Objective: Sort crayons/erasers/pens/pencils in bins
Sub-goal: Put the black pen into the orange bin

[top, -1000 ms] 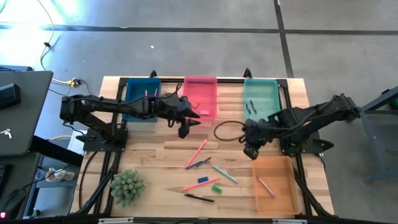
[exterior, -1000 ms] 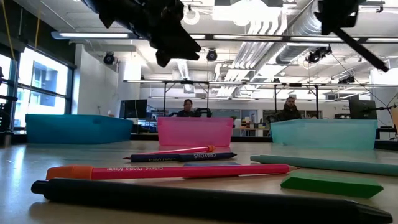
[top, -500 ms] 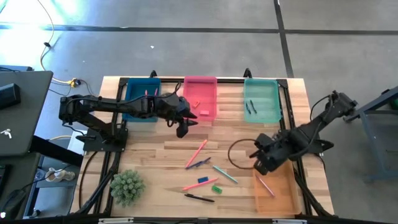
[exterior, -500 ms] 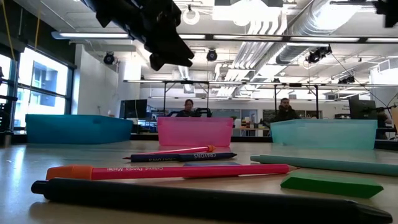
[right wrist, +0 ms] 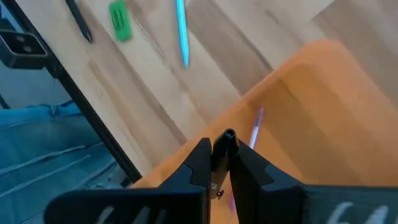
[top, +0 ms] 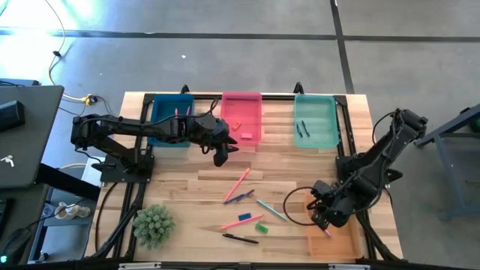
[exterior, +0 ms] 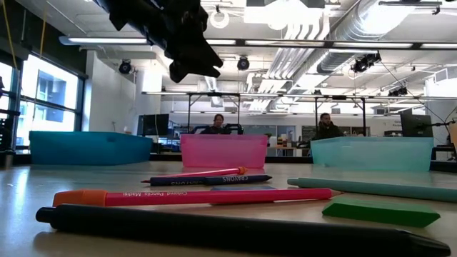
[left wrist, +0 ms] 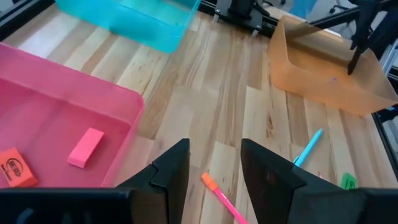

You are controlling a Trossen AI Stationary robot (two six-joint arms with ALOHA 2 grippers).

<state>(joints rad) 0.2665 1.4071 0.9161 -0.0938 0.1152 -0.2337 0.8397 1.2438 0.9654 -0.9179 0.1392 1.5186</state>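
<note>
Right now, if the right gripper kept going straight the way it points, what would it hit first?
Probably the floor of the shallow translucent orange bin. The right gripper, shut on a thin dark stick, points down into it; depth is unclear.
</note>
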